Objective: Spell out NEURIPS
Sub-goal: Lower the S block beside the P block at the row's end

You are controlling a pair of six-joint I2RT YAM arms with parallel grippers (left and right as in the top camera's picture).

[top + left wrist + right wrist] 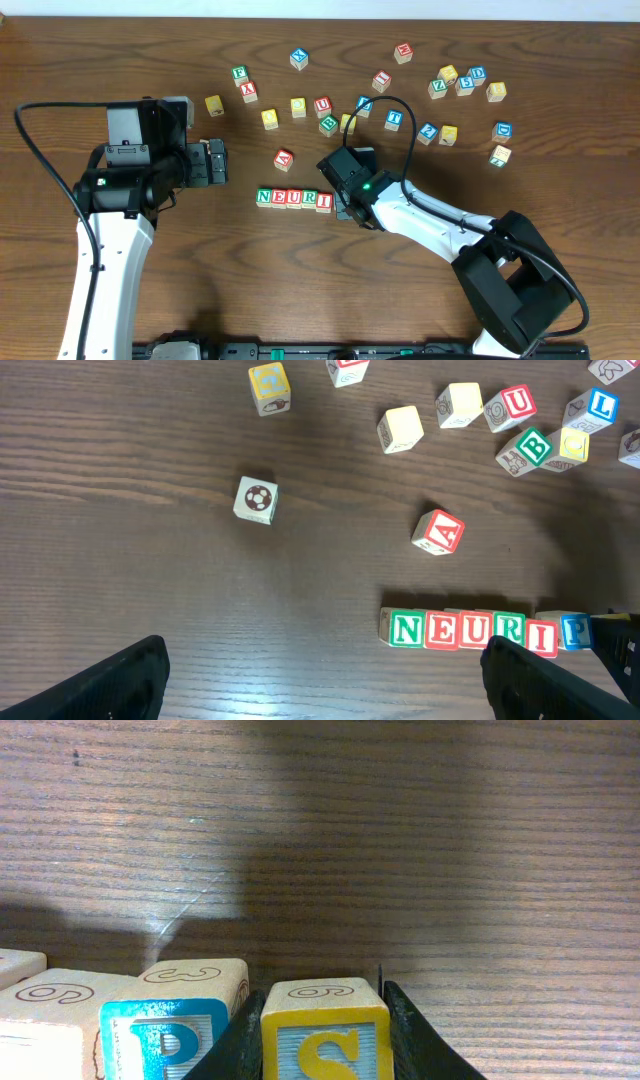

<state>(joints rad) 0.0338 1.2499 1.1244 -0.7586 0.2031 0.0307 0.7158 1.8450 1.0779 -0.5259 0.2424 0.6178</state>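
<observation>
A row of letter cubes reads N [405, 629], E [441, 630], U [475, 630], R [509, 628], I [541, 636], P [574, 631] on the wooden table. In the overhead view the row [290, 198] shows N to I, and the right arm covers its right end. My right gripper [326, 1050] is shut on the yellow S cube [326, 1035], which sits just right of the blue P cube [175, 1025], with one black finger [240, 1045] between them. My left gripper [325, 695] hangs open and holds nothing, left of the row [215, 163].
Many loose letter cubes lie scattered behind the row. Among them are a red A cube [284, 159], a U and B pair [325, 112] and a cluster at the far right [460, 82]. A cube with a ball picture [256, 499] sits alone on the left.
</observation>
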